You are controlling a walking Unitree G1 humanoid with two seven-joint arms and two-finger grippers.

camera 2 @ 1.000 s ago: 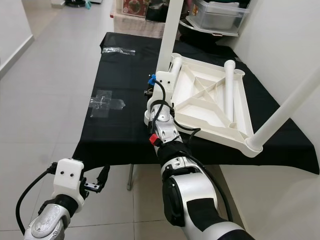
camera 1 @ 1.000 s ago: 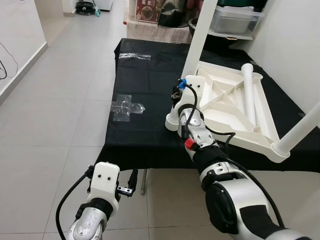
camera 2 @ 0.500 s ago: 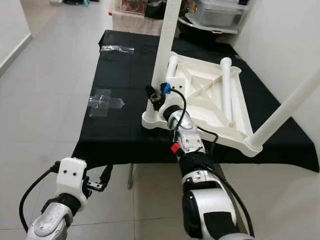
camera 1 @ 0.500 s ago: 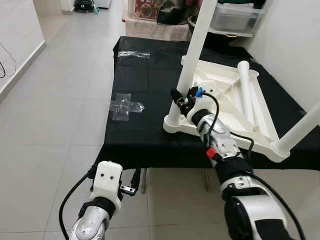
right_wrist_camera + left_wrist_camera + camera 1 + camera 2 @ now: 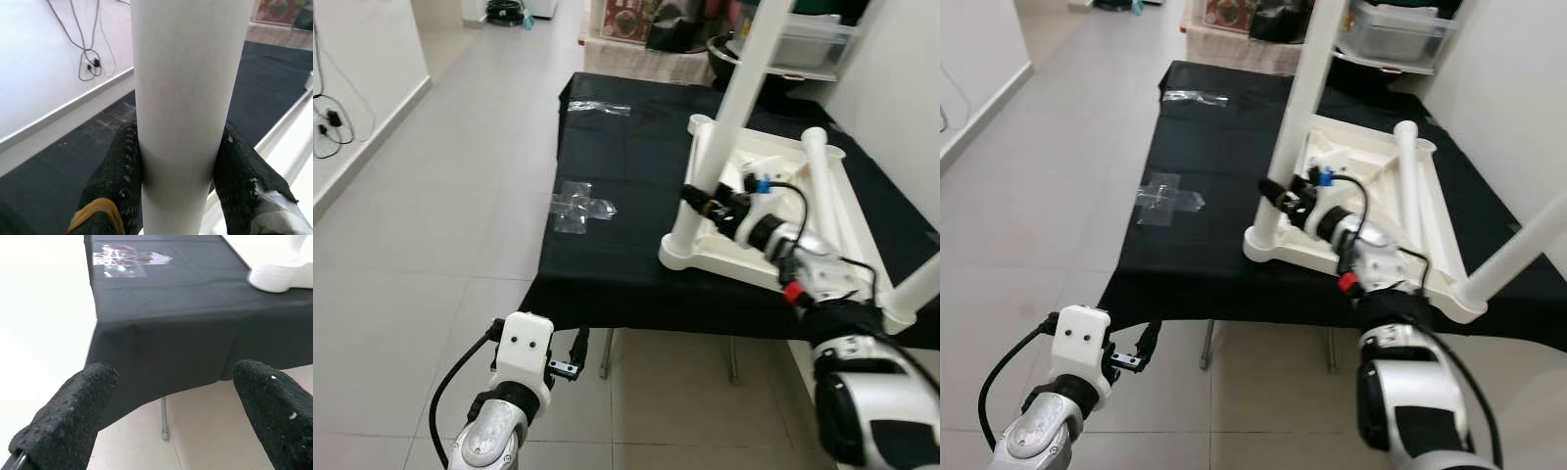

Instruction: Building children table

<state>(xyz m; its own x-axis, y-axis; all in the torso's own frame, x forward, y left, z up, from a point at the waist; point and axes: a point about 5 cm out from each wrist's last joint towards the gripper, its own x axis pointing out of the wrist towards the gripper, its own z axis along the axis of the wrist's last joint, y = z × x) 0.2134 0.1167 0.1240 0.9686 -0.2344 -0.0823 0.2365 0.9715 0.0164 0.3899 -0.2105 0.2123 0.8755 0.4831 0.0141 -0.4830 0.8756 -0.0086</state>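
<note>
On the black-covered table (image 5: pixel 607 176), the right gripper (image 5: pixel 706 201) clamps a white table leg (image 5: pixel 724 127) near its base; the left gripper (image 5: pixel 171 421) is held open in front of the table edge.

The upright table leg (image 5: pixel 736 108) runs out past the top edge of the head views, so its upper end cannot be seen, and the slanted leg (image 5: pixel 1518 253) at the right is likewise cut off by the right edge. Strips of clear tape are stuck on the black tablecloth (image 5: pixel 626 157); the items on the cluttered shelf (image 5: pixel 1386 29) at the far end are too small to tell what they are. In the left wrist view the left gripper's fingers (image 5: pixel 68 421) are cut off at the frame's edge, and the right gripper's fingers (image 5: pixel 117 181) press on either side of the leg in the right wrist view.
</note>
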